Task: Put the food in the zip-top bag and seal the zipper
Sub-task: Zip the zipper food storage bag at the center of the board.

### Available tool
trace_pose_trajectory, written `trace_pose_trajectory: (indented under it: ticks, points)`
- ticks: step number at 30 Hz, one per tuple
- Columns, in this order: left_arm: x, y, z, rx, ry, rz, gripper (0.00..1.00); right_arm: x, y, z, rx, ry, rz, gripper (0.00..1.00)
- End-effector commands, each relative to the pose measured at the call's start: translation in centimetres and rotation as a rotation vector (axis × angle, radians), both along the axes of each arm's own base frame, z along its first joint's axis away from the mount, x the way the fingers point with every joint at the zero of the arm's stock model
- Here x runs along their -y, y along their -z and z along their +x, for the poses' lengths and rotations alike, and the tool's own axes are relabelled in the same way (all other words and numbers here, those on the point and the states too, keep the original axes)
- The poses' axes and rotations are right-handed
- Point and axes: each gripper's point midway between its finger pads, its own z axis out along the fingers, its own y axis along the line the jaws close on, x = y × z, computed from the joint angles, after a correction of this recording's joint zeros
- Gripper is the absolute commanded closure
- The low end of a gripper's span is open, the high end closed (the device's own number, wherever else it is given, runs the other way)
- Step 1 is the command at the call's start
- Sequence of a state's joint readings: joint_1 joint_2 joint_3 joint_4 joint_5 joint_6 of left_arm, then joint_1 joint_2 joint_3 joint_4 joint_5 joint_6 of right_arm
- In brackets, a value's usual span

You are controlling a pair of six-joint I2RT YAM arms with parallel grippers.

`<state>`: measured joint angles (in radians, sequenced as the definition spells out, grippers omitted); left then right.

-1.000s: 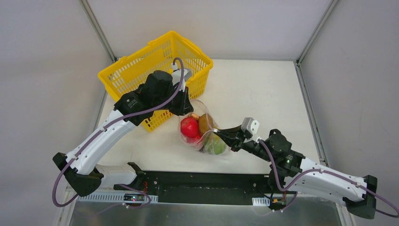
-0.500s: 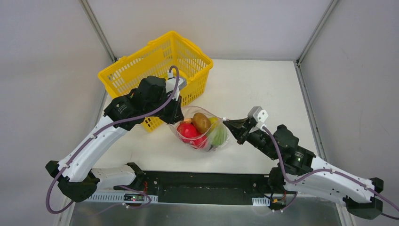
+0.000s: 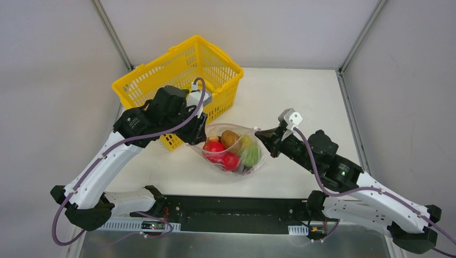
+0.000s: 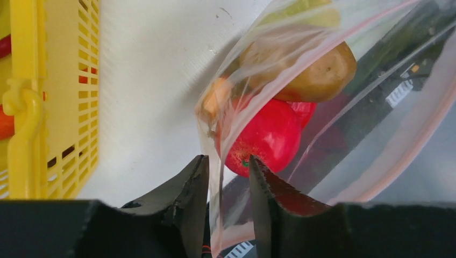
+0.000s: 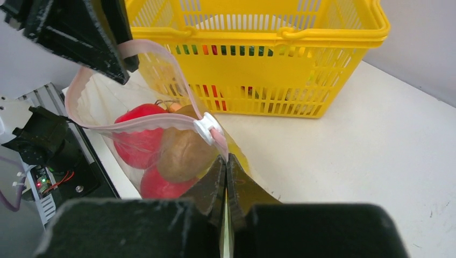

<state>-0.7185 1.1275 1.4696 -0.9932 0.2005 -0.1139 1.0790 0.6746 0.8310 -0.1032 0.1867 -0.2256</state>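
- Left gripper (image 4: pixel 227 162): a second ago I had it pinched on the zip-top bag (image 4: pixel 371 123). Its jaws have now parted a little, and the bag's film hangs loose in the gap. I cannot tell whether the film still brushes one finger, but I count it as released.
- Right gripper (image 5: pixel 226 161): unchanged. Its fingers are pressed together on the end of the zipper (image 5: pixel 150 124), just beside the white slider (image 5: pixel 207 128).
- Bag position: over the last second both arms drew apart. The bag hung bunched between them then. It is now spread open, just in front of the yellow basket (image 5: pixel 253 64).
- Food (image 3: pixel 230 152): a red tomato (image 4: pixel 266 137) and a brown kiwi-like piece (image 4: pixel 317 75) sit inside the bag with other pieces. More coloured items show through the basket lattice.
- Meaning: the mouth gapes in a wide loop, so sealing is not yet done. I read the left-hand release as preparation for a fresh grip, probably nearer the slider, while the right hand anchors the strip.
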Motion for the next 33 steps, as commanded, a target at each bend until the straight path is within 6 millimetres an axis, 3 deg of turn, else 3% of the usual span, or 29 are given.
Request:
trace_pose_trajectory:
  ticks: [1, 5, 10, 14, 19, 27, 33]
  points:
    - [-0.5, -1.8, 0.3, 0.068, 0.022, -0.005, 0.56, -0.4, -3.6, 0.6, -0.028, -0.035, 0.098, 1.0]
    - [-0.9, -3.1, 1.1, 0.123, -0.013, -0.015, 0.37, -0.9, -2.8, 1.8, -0.127, -0.099, 0.099, 1.0]
    - [-0.9, -6.5, 2.0, 0.27, -0.047, -0.113, 0.26, -1.0, -2.2, 2.6, -0.189, -0.165, 0.118, 1.0]
    - [0.8, -9.9, 2.3, 0.393, 0.009, -0.258, 0.22, -1.3, -2.0, 2.2, -0.196, -0.202, 0.112, 1.0]
    - [4.6, -12.7, 1.9, 0.428, 0.168, -0.385, 0.18, -1.4, -1.9, 2.5, -0.201, -0.206, 0.104, 1.0]
    - [11.9, -12.5, 1.8, 0.526, 0.436, -0.295, 0.19, -1.4, -2.6, 2.0, -0.187, -0.235, 0.1, 1.0]
    - [14.9, -10.6, 1.9, 0.553, 0.565, -0.267, 0.29, -1.2, -2.5, 1.8, -0.183, -0.234, 0.099, 1.0]
